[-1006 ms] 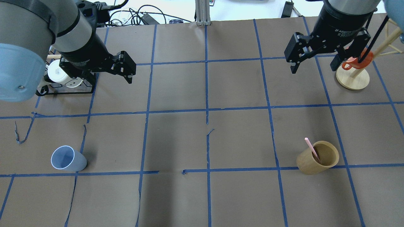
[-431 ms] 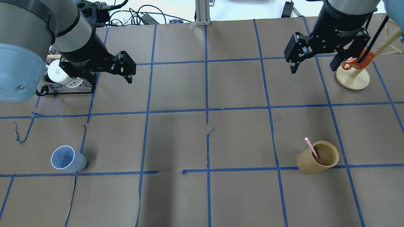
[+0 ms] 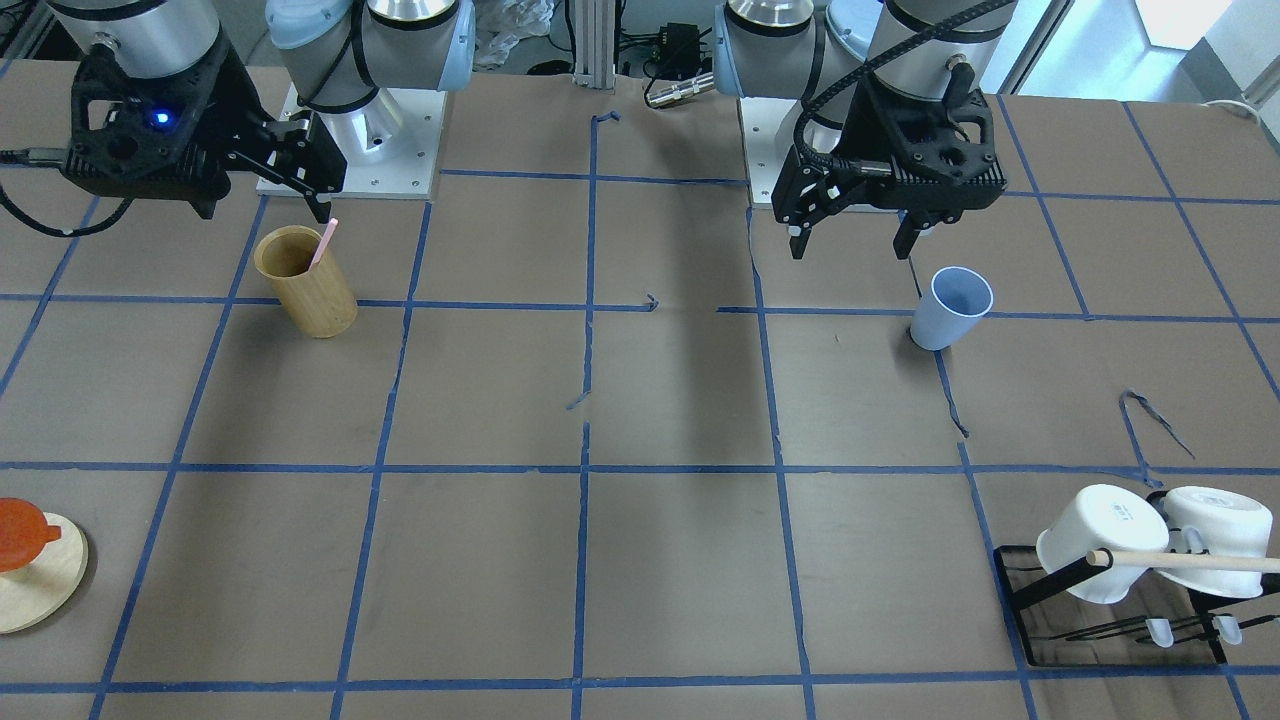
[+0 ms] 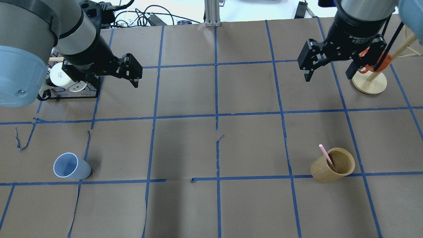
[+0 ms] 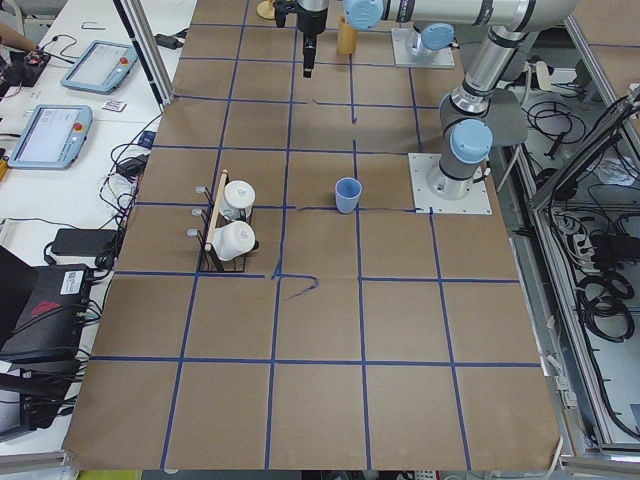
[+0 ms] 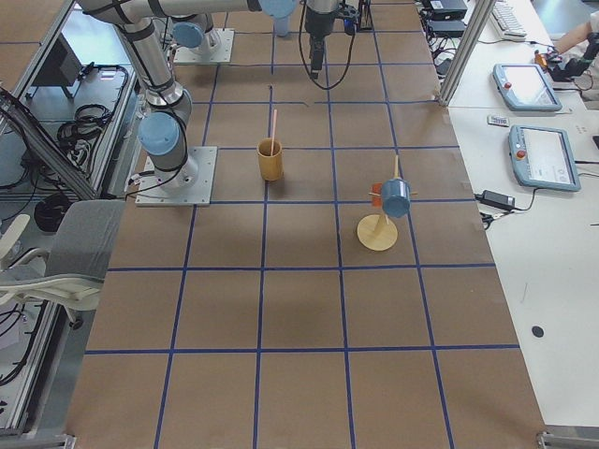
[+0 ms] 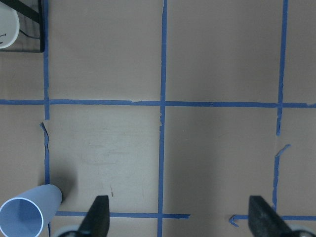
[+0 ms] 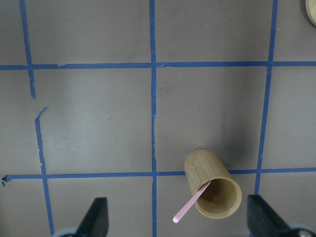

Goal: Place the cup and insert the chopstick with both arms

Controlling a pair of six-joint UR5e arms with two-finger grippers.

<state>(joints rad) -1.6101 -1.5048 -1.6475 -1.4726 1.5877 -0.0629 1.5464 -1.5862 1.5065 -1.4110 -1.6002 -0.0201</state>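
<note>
Left wrist-mounted view: left gripper (image 7: 180,219) spread wide, empty; cup (image 7: 27,217) upright, just outside one fingertip, apart. Right gripper (image 8: 180,219) spread wide, empty; chopstick (image 8: 190,203) leans in bamboo holder (image 8: 212,190) between its fingers, seemingly well below

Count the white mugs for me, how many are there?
2. Both sit on the black rack on the robot's left side: the inner white mug toward the table's middle, the outer white mug beside it near the edge. I see no hidden ones.
</note>
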